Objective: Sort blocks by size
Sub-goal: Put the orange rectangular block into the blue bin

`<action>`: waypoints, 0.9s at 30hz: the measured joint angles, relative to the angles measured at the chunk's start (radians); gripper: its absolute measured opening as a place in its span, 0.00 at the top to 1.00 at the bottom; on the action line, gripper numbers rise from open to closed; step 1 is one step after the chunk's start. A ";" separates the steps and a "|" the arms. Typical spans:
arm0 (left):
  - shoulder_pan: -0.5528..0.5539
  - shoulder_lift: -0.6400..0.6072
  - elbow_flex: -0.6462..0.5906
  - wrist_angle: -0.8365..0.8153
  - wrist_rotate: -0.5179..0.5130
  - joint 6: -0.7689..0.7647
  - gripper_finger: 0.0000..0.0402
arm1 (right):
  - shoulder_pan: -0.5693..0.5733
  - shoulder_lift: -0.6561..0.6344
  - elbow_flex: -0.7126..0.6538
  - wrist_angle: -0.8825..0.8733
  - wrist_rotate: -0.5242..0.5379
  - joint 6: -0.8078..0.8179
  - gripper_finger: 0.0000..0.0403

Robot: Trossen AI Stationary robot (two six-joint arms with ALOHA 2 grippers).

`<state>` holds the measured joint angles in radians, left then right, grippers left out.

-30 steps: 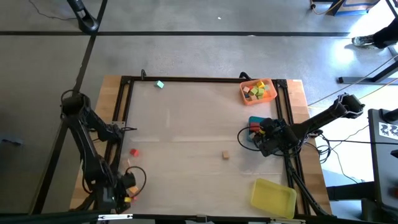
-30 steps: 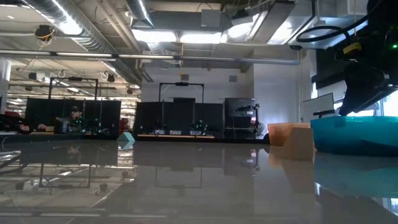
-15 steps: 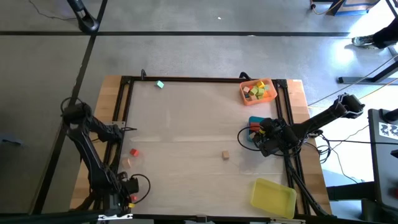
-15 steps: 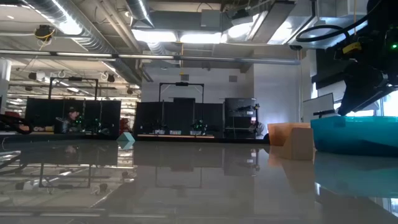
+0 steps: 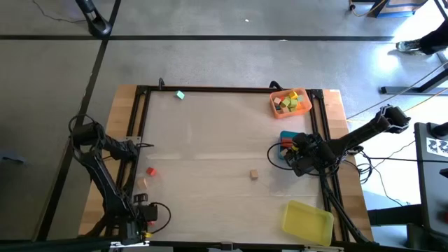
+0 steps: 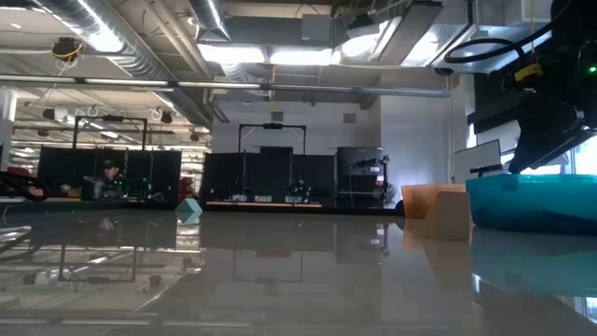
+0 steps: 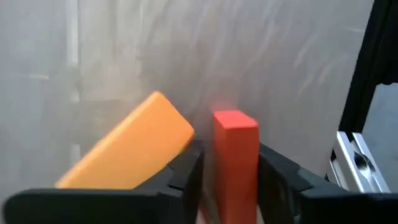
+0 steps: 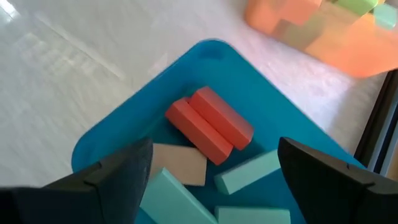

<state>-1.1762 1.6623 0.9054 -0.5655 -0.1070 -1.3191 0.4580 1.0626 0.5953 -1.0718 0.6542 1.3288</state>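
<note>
Pale, glossy tabletop [image 5: 210,140] framed by dark rails fills the high view, with a workshop room visible beyond it in the low view. At the table's near left corner the left gripper [image 7: 229,177] is closing its fingers on an upright red bar [image 7: 235,158], square-topped and bright; an orange bar [image 7: 134,152] with rounded edges lies tilted just beside its fingers. Ahead of that gripper, a small red block [image 5: 150,171] and a tan one [image 5: 142,182] sit on the table. The right gripper [image 5: 297,157] hovers with its fingers spread wide and empty over a blue tray [image 8: 124,134], which holds two red bars [image 8: 211,124] side by side, a tan block [image 8: 180,165] and teal pieces [image 8: 249,174]. Beyond it an orange tray [image 5: 290,103] carries green, yellow and tan blocks. One tan cube [image 5: 253,174] sits beside this gripper toward the table's middle, and a teal block [image 5: 180,95] lies well apart at the far edge.
</note>
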 joint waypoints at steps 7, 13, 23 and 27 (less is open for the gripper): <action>0.047 -0.007 0.000 0.002 0.000 0.139 0.90 | 0.000 0.000 0.005 -0.013 -0.011 -0.009 0.15; 0.076 -0.073 0.012 -0.001 0.001 0.153 0.90 | 0.002 0.000 0.134 -0.085 -0.067 -0.087 0.15; 0.176 -0.301 0.026 0.004 -0.430 0.417 0.89 | 0.000 0.003 0.230 0.343 0.009 -0.608 0.15; 0.238 -0.370 0.026 0.075 -0.668 0.585 0.87 | 0.000 0.037 0.163 0.713 0.011 -0.871 0.15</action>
<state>-0.9378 1.2926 0.9314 -0.4902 -0.7748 -0.7340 0.4580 1.0994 0.7583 -0.3586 0.6649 0.4582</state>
